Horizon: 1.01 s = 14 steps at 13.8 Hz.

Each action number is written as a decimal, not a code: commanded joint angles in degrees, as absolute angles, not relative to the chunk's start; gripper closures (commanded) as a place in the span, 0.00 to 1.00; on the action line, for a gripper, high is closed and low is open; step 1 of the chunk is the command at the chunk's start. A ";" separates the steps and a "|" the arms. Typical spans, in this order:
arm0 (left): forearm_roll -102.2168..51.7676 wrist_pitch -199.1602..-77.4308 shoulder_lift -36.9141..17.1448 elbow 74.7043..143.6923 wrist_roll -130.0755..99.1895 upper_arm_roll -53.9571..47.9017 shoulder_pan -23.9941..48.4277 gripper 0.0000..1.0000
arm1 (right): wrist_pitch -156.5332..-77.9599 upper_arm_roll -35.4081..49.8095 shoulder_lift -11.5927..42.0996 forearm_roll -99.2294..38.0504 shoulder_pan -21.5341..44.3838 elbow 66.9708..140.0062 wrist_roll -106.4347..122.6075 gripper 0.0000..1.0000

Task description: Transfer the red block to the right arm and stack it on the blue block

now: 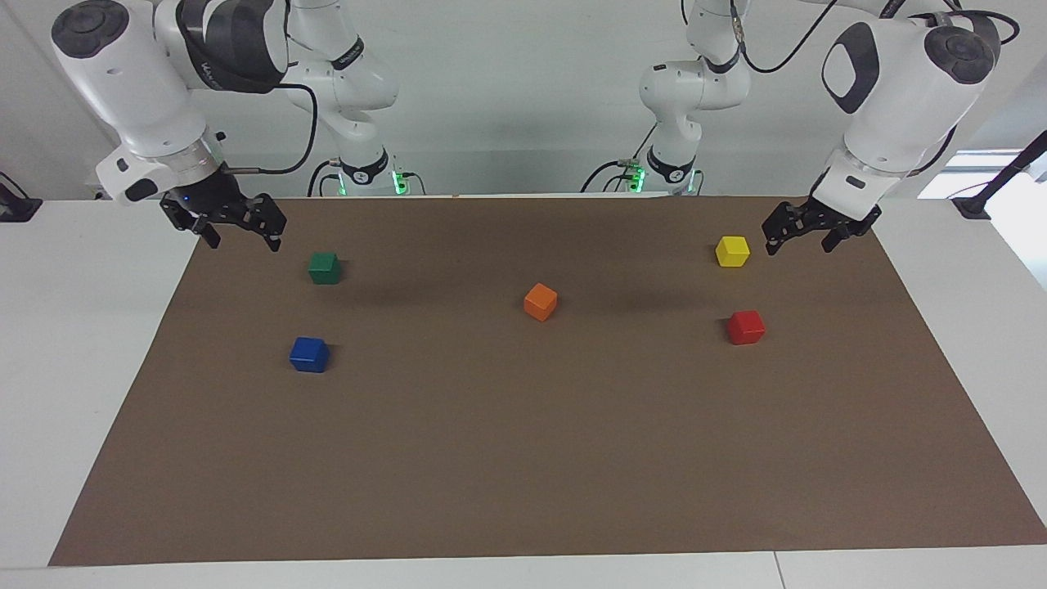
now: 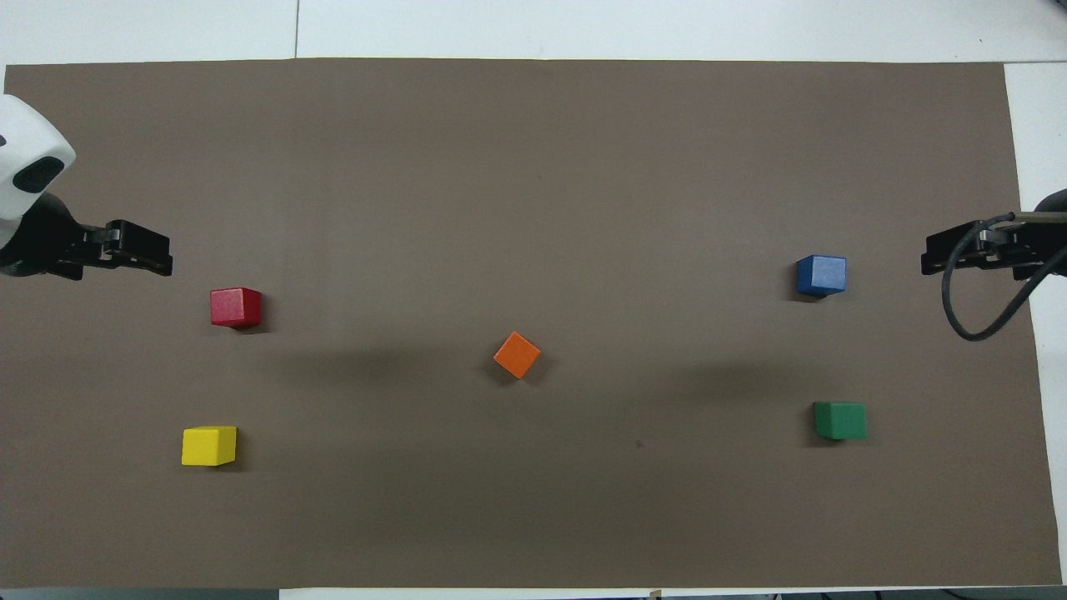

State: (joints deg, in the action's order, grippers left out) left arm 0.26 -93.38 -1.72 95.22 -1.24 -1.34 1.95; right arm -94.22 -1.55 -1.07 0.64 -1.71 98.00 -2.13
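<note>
- Brown matte paper (image 1: 523,458) covers most of the white table (image 1: 82,368), smooth and flat, with a pale wall at the robots' end.
- Five small cubes with plain faces and crisp edges lie on the paper, all well apart from one another.
- The red block (image 1: 746,326) sits flat toward the left arm's end of the table, farther from the robots than the yellow cube (image 1: 732,250). As a cube it has no long axis; its sides run roughly square to the paper's edges.
- The blue block (image 1: 309,354) sits flat toward the right arm's end, farther from the robots than the green cube (image 1: 325,267), also roughly square to the paper.
- The orange cube (image 1: 540,301) lies near the middle of the paper, turned corner-on.
- The left pincer (image 1: 810,231) hangs above the paper's edge just beside the red block, its black fingers spread and holding nothing.
- The right arm (image 1: 131,82), white and glossy, waits; its right pincer (image 1: 243,229) hangs above the paper's edge near the blue block, fingers spread and holding nothing, a black cable looping to the wrist.
</note>
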 commanded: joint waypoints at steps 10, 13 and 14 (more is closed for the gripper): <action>0.44 -92.81 -1.58 95.10 -1.58 0.87 2.55 0.00 | -94.66 -1.14 -2.46 1.67 -2.02 99.58 -1.76 0.00; 0.44 -97.19 -0.36 98.16 -0.88 0.97 2.46 0.00 | -94.66 -1.14 -2.46 1.67 -2.02 99.58 -1.76 0.00; 0.44 -99.12 -0.35 100.09 -0.88 0.97 2.55 0.00 | -94.66 -1.14 -2.46 1.58 -2.02 99.58 -1.84 0.00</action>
